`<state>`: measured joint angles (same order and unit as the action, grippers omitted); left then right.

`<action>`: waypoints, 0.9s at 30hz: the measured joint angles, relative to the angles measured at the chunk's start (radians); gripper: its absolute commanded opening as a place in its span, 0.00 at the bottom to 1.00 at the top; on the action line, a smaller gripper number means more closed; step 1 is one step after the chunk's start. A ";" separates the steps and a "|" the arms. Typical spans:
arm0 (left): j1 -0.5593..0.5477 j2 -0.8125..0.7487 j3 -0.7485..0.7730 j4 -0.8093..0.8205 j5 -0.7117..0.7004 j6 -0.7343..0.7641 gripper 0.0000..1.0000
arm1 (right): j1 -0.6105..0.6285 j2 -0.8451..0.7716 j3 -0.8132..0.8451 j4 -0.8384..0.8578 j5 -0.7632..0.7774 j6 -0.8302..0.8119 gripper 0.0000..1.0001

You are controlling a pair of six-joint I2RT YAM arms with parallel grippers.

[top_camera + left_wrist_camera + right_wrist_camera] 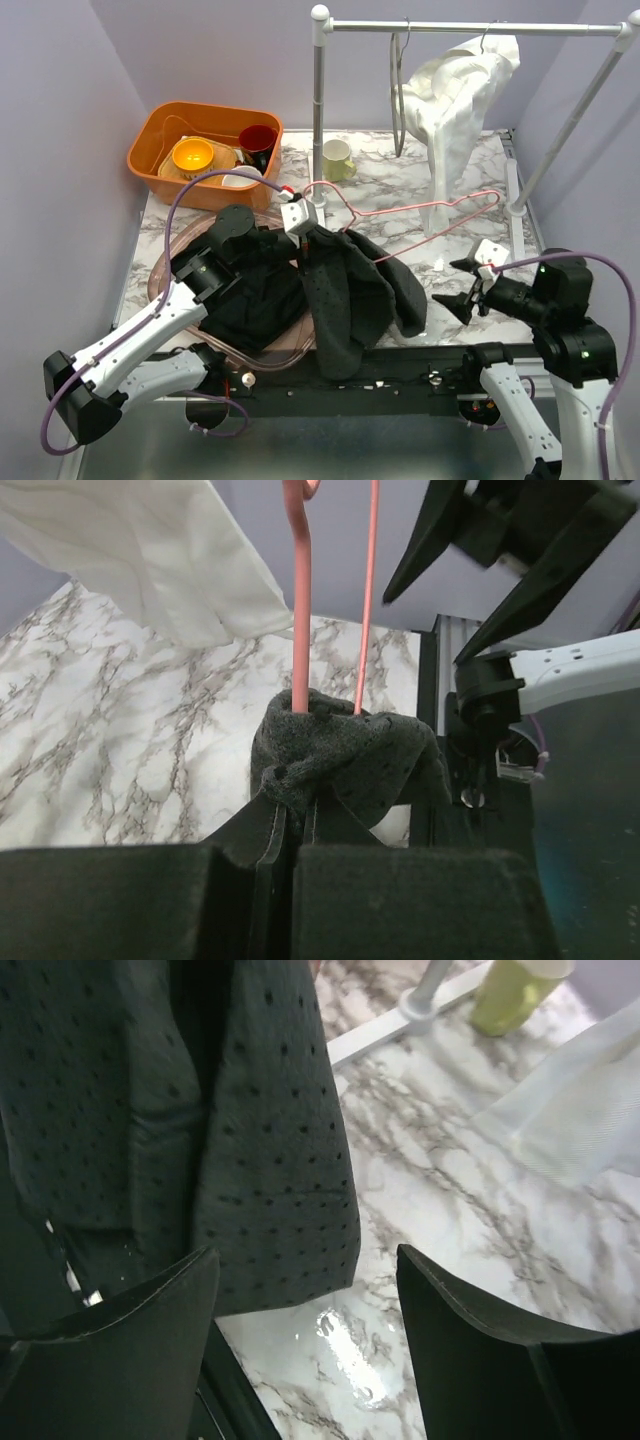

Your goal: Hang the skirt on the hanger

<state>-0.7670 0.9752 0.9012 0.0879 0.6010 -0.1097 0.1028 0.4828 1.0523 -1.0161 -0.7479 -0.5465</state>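
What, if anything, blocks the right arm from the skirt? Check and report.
Probably nothing: yes, reachable. The right fingers stand open just beside the skirt, only bare table between. The left fingers pinch skirt and hanger on the far side.

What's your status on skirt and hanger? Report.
Left gripper shut on skirt, pink hanger wires running into the bunched fabric. Right gripper open, empty, beside the skirt. White garment hangs on rail just behind.
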 measured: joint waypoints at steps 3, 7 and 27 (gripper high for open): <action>0.000 -0.040 0.000 -0.018 -0.001 -0.036 0.00 | 0.000 0.004 -0.114 0.008 -0.050 -0.055 0.73; 0.000 -0.076 -0.025 -0.020 -0.013 -0.090 0.00 | 0.000 0.026 -0.199 0.019 -0.145 -0.096 0.72; -0.023 0.027 0.072 -0.022 -0.133 -0.314 0.00 | 0.167 0.123 -0.259 0.211 -0.225 0.071 0.83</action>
<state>-0.7895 1.0019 0.9733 0.0658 0.4679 -0.4240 0.2699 0.6060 0.7929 -0.8051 -0.9730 -0.4751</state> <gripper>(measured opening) 0.041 0.834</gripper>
